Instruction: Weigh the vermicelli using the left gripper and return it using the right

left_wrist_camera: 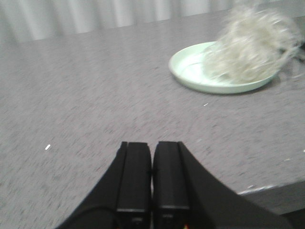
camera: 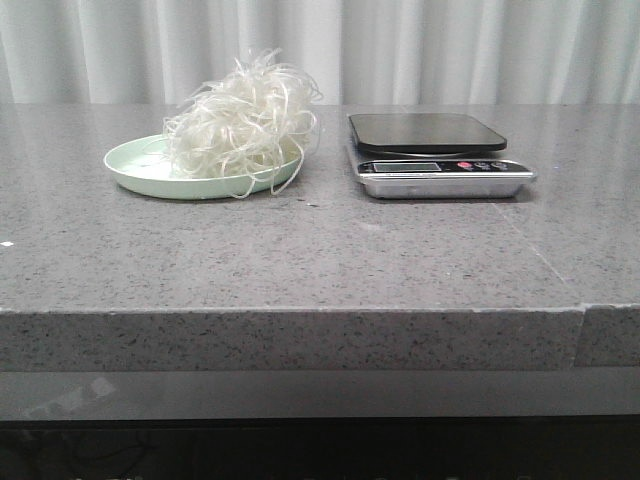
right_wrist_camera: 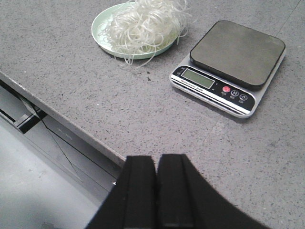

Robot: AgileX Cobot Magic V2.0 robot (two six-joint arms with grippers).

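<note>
The vermicelli point(camera: 245, 120) is a fluffy off-white clump lying on a pale green plate point(camera: 130, 165) at the table's left middle. It also shows in the left wrist view point(left_wrist_camera: 250, 43) and the right wrist view point(right_wrist_camera: 143, 24). A kitchen scale point(camera: 430, 150) with a dark platform stands to the right of the plate, with nothing on it; it also shows in the right wrist view point(right_wrist_camera: 233, 62). My left gripper point(left_wrist_camera: 152, 145) is shut and empty over bare table, well away from the plate. My right gripper point(right_wrist_camera: 156, 160) is shut and empty over the table's front edge. Neither gripper shows in the front view.
The grey speckled countertop point(camera: 300, 250) has a front edge with a seam at the right point(camera: 583, 320). Pale curtains point(camera: 400, 45) hang behind the table. Below the front edge, a grey frame point(right_wrist_camera: 52, 138) shows in the right wrist view.
</note>
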